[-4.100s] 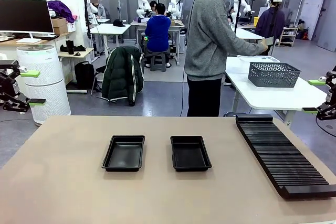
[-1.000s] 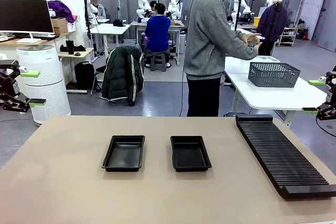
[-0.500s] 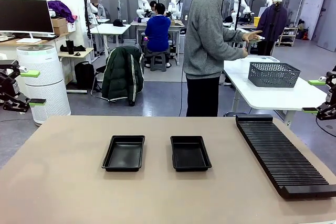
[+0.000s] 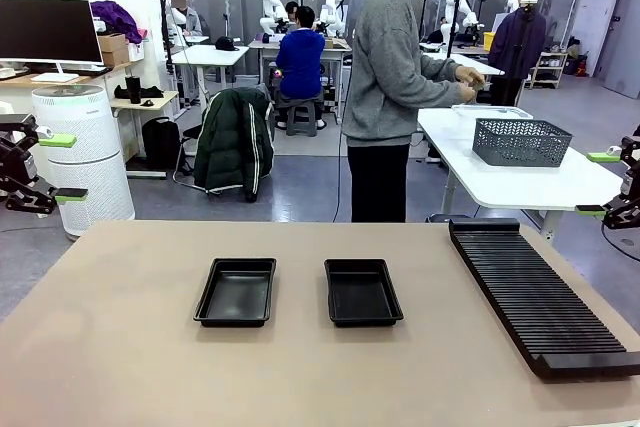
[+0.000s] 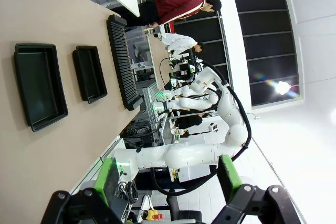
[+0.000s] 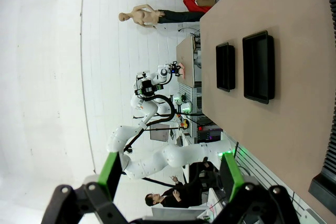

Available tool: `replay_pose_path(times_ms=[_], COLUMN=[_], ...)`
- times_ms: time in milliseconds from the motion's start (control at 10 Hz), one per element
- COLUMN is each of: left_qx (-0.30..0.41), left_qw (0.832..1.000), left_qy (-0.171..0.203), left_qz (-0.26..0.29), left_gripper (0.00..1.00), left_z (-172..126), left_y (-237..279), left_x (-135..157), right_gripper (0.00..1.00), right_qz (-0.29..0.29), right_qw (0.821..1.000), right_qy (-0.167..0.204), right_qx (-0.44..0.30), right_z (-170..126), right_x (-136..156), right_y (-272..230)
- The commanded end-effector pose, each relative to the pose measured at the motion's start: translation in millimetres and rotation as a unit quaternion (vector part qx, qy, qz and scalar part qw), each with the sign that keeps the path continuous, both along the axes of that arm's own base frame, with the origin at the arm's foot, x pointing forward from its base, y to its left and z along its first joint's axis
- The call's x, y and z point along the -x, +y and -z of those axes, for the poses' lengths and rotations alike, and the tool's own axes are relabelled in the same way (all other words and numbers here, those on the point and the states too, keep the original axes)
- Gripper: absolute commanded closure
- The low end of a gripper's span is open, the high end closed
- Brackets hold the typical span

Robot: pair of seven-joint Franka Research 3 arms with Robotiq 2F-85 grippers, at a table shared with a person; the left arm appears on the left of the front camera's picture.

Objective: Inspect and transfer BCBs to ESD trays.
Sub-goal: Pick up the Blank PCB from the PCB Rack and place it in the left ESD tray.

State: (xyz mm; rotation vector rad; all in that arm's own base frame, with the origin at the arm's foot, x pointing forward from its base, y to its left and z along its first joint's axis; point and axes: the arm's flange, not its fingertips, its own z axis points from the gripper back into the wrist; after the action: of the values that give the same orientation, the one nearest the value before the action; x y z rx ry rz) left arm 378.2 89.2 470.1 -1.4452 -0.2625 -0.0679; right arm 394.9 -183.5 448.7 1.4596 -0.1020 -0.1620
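Two empty black ESD trays sit side by side mid-table, the left tray (image 4: 237,291) and the right tray (image 4: 362,291). Both also appear in the left wrist view (image 5: 39,85) (image 5: 90,73) and the right wrist view (image 6: 259,66) (image 6: 226,66). My left gripper (image 4: 65,167) (image 5: 168,182) hangs open off the table's left side, holding nothing. Off the right side, my right gripper (image 4: 597,184) (image 6: 170,174) is open and empty too. The BCBs are out of view. The person (image 4: 390,77) stands beyond the far edge, turned toward a side table, hands (image 4: 466,78) together.
A long black ribbed rack (image 4: 540,297) (image 5: 123,61) lies along the table's right side. Behind it stands a white table (image 4: 500,182) with a grey mesh basket (image 4: 521,141). A white cylindrical unit (image 4: 85,147) stands beyond the left corner.
The person has shifted slightly left and brought both hands down and together over the white table. Both arms and the trays have stayed still.
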Motion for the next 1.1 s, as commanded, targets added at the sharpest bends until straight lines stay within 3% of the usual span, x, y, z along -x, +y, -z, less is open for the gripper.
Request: replay_pose_path(times_ms=[0, 1000], left_qx=[0.000, 0.000], left_qw=[1.000, 1.000], left_qy=[0.000, 0.000], left_qz=[0.000, 0.000], left_gripper=[0.00, 0.00], left_z=[-0.7, -0.7], left_y=[0.5, 0.5], left_x=[-0.9, -0.9], right_gripper=[0.00, 0.00], right_qz=[-0.001, -0.001], right_qw=[1.000, 1.000], right_qy=[-0.001, -0.001], right_qx=[0.002, 0.002], right_z=[-1.5, -1.5], right_x=[-0.2, -0.2], right_y=[-0.5, -0.5])
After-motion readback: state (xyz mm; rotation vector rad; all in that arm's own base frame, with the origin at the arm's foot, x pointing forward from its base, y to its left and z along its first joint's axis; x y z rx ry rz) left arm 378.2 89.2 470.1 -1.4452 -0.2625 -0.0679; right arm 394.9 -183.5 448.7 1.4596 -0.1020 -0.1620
